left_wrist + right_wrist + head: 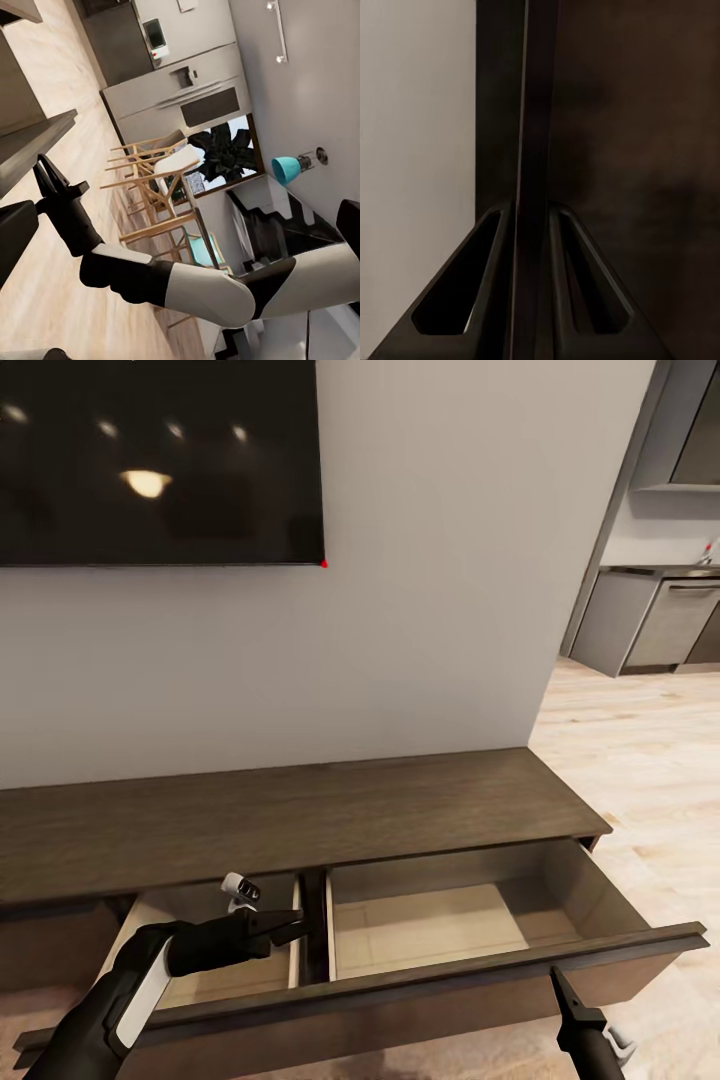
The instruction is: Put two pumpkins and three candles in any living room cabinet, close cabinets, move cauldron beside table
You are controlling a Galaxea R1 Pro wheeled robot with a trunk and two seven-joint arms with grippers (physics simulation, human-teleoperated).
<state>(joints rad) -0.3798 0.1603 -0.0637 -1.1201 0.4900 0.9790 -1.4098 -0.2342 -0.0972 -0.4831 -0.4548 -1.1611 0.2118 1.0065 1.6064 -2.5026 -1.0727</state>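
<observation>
The low dark-brown cabinet (pixel 300 810) stands against the wall, its long drawer pulled out. Both pale beige compartments (pixel 430 930) are bare. My left gripper (pixel 292 927) hovers open above the left compartment, holding nothing. My right gripper (pixel 556 975) points up at the drawer front (pixel 400 985) near its right end. In the right wrist view its fingers (pixel 495 285) are closed, with the front's dark edge (pixel 536 112) running between them. The left wrist view looks across at the right gripper (pixel 45 174). The pumpkins, candles, cauldron and table are out of view.
A black TV (pixel 160 460) hangs on the grey wall above the cabinet. To the right, pale wood floor (pixel 640 760) leads to grey kitchen units (pixel 660 620). Wooden chairs (pixel 157 180) and a fridge (pixel 187 97) appear in the left wrist view.
</observation>
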